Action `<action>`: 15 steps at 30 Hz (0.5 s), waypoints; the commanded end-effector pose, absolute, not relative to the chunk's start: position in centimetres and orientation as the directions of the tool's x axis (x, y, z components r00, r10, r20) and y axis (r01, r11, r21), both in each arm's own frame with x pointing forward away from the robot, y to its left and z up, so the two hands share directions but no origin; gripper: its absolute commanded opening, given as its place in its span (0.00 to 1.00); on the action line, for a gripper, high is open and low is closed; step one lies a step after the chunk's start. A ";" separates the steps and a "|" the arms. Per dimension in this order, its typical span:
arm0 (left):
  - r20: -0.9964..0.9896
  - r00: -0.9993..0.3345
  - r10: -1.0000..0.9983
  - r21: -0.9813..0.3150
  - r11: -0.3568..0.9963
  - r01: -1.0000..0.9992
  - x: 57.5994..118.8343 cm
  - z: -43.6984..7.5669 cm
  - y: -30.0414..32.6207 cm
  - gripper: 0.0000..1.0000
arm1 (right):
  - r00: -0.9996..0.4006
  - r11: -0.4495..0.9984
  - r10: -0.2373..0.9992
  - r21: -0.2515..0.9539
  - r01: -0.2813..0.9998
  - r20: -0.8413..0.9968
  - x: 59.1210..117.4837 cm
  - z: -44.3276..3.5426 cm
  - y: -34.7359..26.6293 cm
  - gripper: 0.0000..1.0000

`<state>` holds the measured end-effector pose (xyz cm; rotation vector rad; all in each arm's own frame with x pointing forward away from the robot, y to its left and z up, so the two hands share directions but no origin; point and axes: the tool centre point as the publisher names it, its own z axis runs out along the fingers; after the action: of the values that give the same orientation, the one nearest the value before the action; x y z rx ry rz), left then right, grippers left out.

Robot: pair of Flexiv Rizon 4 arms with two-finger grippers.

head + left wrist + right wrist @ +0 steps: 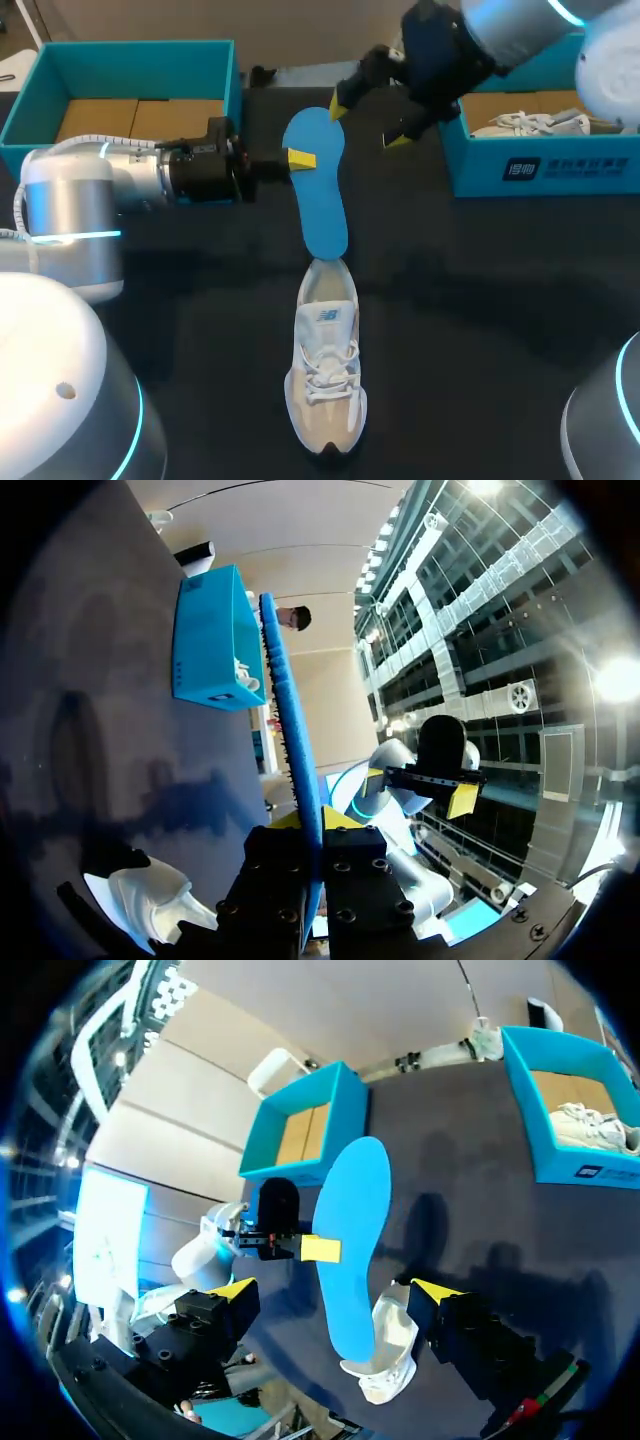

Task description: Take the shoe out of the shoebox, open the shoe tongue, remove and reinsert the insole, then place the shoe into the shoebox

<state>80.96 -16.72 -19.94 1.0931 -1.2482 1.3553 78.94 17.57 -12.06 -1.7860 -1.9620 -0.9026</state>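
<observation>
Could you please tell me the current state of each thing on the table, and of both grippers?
Insole: out of the shoe, held up, lower end at its opening.
Shoe: upright on the table, laced.
Left gripper: shut on insole.
Right gripper: open.
Left box: open, empty.
Right box: open, holds second shoe.

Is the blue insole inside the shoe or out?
Mostly out: the insole is pinched in the left gripper, one end at the shoe.

A bright blue insole (325, 200), a pale grey-white shoe (326, 370), teal shoeboxes (130, 52) and a black surface (480, 300) are seen; fingers (301, 158) are tipped yellow.
</observation>
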 end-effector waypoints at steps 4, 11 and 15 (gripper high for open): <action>0.987 -0.140 0.075 -0.139 -0.018 -0.990 80.9 -20.0 -16.7 0.00 | -0.217 0.003 0.311 0.227 0.974 0.925 79.0 -13.9 17.3 1.00; 0.987 -0.140 0.075 -0.139 -0.018 -0.990 80.9 -20.0 -16.7 0.00 | -0.227 0.005 0.239 0.232 0.973 0.944 79.1 -14.9 17.1 1.00; 0.987 -0.140 0.075 -0.139 -0.018 -0.990 80.9 -20.0 -16.7 0.00 | -0.227 -0.004 0.206 0.232 0.973 0.952 79.0 -15.6 17.1 1.00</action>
<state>80.96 -16.72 -19.94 1.0931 -1.2482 1.3553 79.36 17.09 -14.76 -1.4955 -1.7307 -1.1383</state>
